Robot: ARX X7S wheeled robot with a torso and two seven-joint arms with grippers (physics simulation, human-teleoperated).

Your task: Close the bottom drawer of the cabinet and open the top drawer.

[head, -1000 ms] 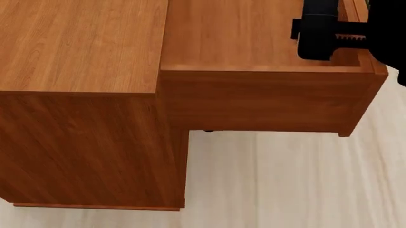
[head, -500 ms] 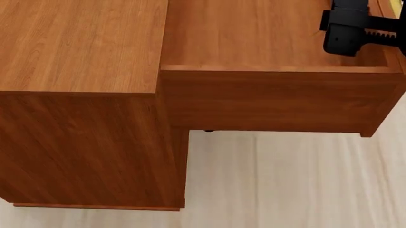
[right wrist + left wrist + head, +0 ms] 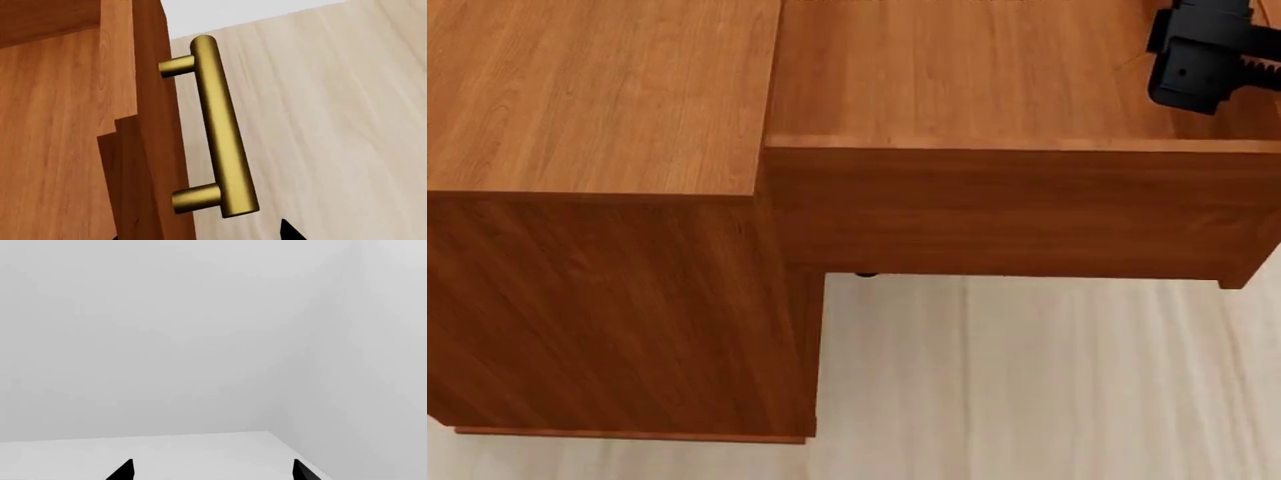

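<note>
Over the cabinet (image 3: 587, 100), the top drawer (image 3: 1014, 200) has slid further out rightward. Right gripper (image 3: 1208, 60) has followed its brass handle (image 3: 220, 125); finger spread unclear. Left fingers (image 3: 123, 471) spread, empty.

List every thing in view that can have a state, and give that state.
top drawer: pulled far out of the cabinet.
brass handle: on the drawer front, nothing gripping it.
right pincer: over the open drawer, jaw state unclear.
left pincer: open, empty, facing a blank wall.
</note>
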